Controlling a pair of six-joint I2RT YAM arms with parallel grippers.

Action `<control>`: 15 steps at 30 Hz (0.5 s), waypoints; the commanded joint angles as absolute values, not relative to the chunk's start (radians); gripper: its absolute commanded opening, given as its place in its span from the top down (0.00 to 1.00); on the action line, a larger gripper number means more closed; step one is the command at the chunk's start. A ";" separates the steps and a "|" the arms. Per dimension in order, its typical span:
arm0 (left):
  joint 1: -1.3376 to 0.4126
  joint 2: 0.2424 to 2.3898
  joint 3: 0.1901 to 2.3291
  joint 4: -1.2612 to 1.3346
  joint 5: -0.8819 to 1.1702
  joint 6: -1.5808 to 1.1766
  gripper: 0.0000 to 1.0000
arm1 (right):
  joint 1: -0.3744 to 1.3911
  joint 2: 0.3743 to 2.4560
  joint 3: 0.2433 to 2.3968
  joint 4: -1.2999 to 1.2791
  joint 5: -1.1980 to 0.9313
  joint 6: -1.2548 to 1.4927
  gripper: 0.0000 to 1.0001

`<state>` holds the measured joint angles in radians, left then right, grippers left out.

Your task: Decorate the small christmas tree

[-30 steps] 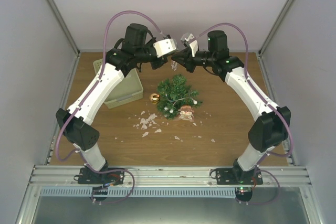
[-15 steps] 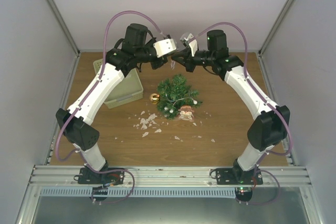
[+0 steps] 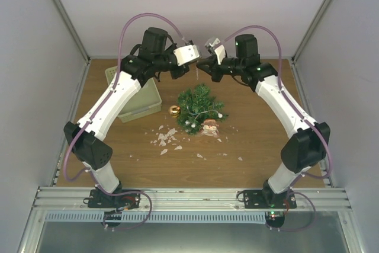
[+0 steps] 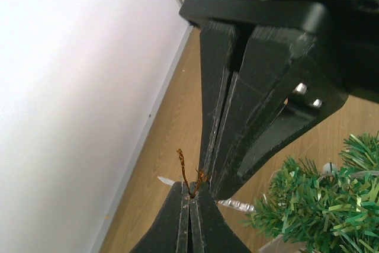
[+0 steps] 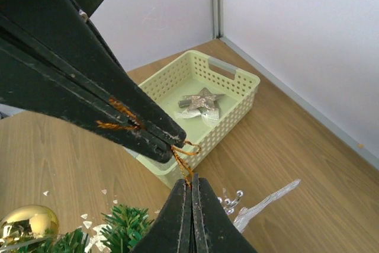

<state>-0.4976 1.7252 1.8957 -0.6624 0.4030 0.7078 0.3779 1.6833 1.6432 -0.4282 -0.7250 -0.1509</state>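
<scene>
The small christmas tree (image 3: 201, 106) stands mid-table, its green branches also low in the left wrist view (image 4: 320, 205) and the right wrist view (image 5: 124, 226). Above its far side my left gripper (image 3: 190, 69) and right gripper (image 3: 201, 67) meet tip to tip. Both are shut on one thin gold thread loop (image 5: 188, 153). In the left wrist view my left gripper (image 4: 190, 197) pinches the thread (image 4: 183, 170) beside the right fingers (image 4: 222, 117). My right gripper (image 5: 191, 186) pinches it below the left fingers (image 5: 89, 87). A silver ornament (image 5: 260, 205) hangs under the thread.
A pale green basket (image 3: 145, 103) sits left of the tree, partly under the left arm, and holds a silver star (image 5: 200, 103). A gold ball (image 3: 174, 110) and a small figure ornament (image 3: 209, 125) lie by the tree. White shards (image 3: 166, 137) litter the wood in front.
The right gripper has closed the last bit onto the thread. Both wrists have shifted slightly; the tree and the other objects have not moved.
</scene>
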 commanded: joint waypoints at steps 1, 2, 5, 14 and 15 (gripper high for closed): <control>-0.504 1.717 1.875 -0.622 0.408 0.725 1.00 | 0.361 1.616 1.599 -0.462 -0.667 -0.175 1.00; -0.505 1.714 1.865 -0.625 0.408 0.729 1.00 | 0.359 1.605 1.589 -0.466 -0.657 -0.179 1.00; -0.503 1.704 1.833 -0.639 0.420 0.750 1.00 | 0.353 1.559 1.542 -0.477 -0.631 -0.189 0.99; -0.504 1.680 1.753 -0.635 0.420 0.774 1.00 | 0.340 1.454 1.380 -0.466 -0.623 -0.172 1.00; -0.504 1.678 1.741 -0.629 0.416 0.775 1.00 | 0.339 1.446 1.364 -0.462 -0.621 -0.170 1.00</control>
